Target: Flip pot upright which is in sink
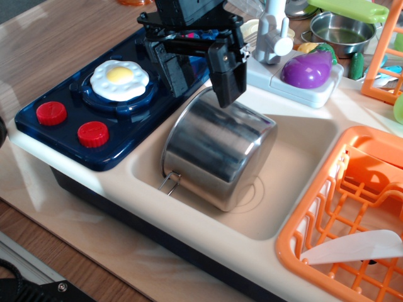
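Observation:
The large shiny steel pot (217, 151) lies tilted, on its side, in the cream sink (296, 182), leaning on the sink's left wall. One wire loop handle (169, 182) sticks out at its lower left. My black gripper (200, 78) is open, just above the pot's upper back edge. Its left finger (170, 72) hangs over the stove's edge. Its right finger (228, 78) reaches down to the pot's side wall near the rim; I cannot tell if it touches. The pot's far handle is hidden behind the gripper.
A blue toy stove (107, 107) with a fried egg (119, 78) and two red knobs sits left of the sink. An orange dish rack (352, 214) stands on the right. Behind are a faucet (272, 31), a purple eggplant (306, 69) and a smaller steel pot (340, 31).

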Controlling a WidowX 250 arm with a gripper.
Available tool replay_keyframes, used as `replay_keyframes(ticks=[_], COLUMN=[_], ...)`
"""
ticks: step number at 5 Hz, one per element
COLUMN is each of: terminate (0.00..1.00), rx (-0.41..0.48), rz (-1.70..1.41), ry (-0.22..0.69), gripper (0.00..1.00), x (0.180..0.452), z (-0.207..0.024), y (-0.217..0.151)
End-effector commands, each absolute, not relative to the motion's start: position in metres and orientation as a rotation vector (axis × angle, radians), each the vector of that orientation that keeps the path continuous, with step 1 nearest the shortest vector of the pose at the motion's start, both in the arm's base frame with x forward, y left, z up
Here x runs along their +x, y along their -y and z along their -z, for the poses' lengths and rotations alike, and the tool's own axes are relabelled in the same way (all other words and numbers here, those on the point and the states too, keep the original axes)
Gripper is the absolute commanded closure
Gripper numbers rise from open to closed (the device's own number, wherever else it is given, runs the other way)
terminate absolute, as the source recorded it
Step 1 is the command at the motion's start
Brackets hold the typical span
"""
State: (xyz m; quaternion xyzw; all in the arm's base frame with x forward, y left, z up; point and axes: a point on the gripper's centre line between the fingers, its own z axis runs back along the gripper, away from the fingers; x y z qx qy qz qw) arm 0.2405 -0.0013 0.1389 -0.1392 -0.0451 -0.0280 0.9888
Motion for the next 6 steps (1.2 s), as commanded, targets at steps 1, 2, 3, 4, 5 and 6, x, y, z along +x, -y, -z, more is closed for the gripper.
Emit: replay_keyframes(ticks=[1, 2, 3, 4, 5, 6], terminate=[0.00, 0.00, 0.00, 0.00, 0.00, 0.00], rx=[-0.329, -0.372, -0.430, -0.469, -0.478, -0.467], rz=[0.051, 0.010, -0.025, -0.075, -0.106, -0.099], ry=[0.115, 0.105, 0.110, 0.133, 0.143, 0.161], gripper=[0.00, 0.00, 0.00, 0.00, 1.00, 1.00], x=[0.245, 0.243, 0.240, 0.238, 0.238, 0.239], z=[-0.136, -0.135, -0.138, -0.136, -0.133, -0.132], y=[0.000, 0.011, 0.026, 0.042, 0.054, 0.058])
